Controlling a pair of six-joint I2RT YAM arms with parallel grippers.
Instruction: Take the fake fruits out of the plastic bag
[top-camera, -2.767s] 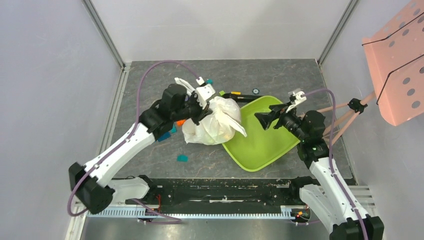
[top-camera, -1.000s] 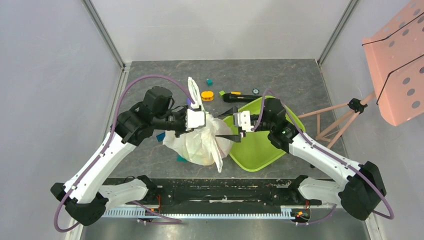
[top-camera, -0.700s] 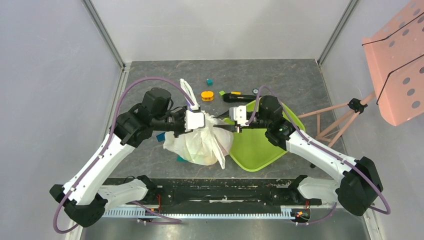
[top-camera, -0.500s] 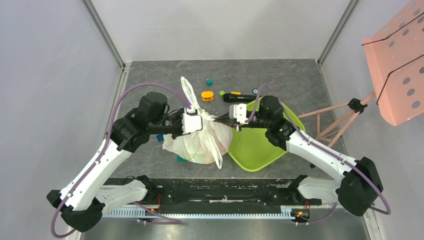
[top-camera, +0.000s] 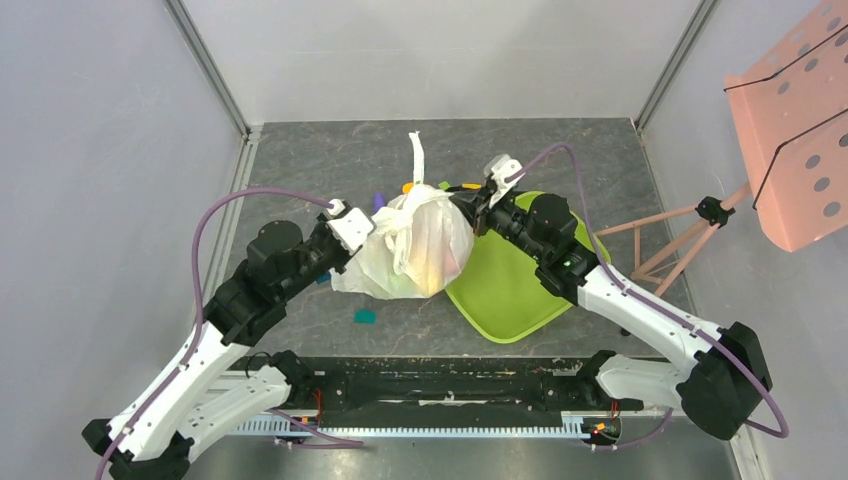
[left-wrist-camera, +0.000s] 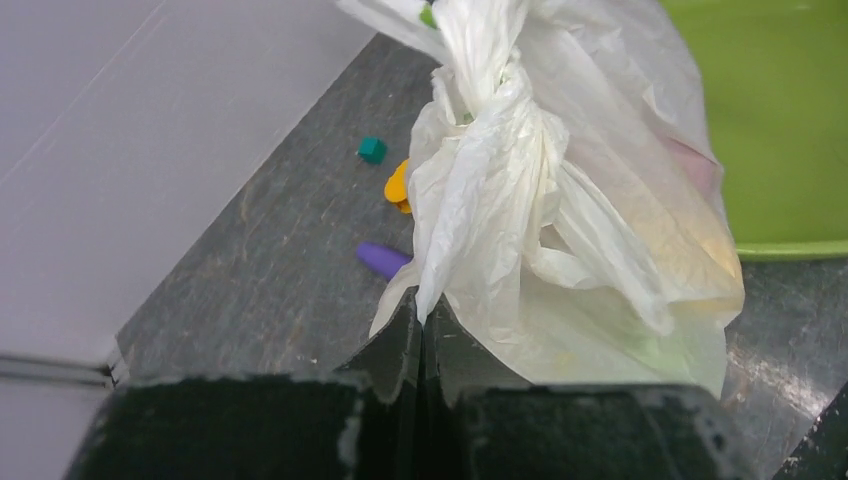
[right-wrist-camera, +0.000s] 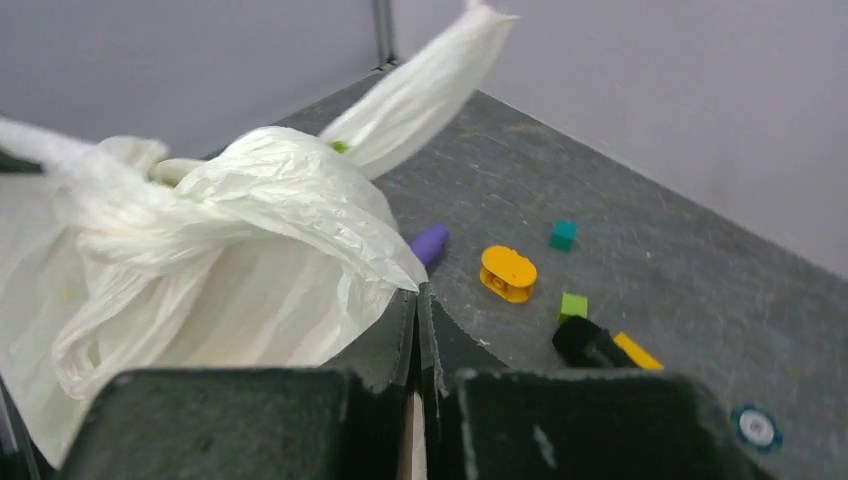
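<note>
Now the left tool and the right tool are each clamping closed on the plastic bag, which is bulging beside the lime tray.

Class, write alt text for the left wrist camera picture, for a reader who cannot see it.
The left gripper, jaws shut, pinches a fold of a knotted white plastic bag, faint colours showing through. Behind lie a lime-green tray and, on the dark table, a teal block, orange piece and purple cylinder.

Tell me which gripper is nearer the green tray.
Right. The right gripper pinches the plastic bag right beside the tray; the left gripper pinches the bag's opposite side.
</note>
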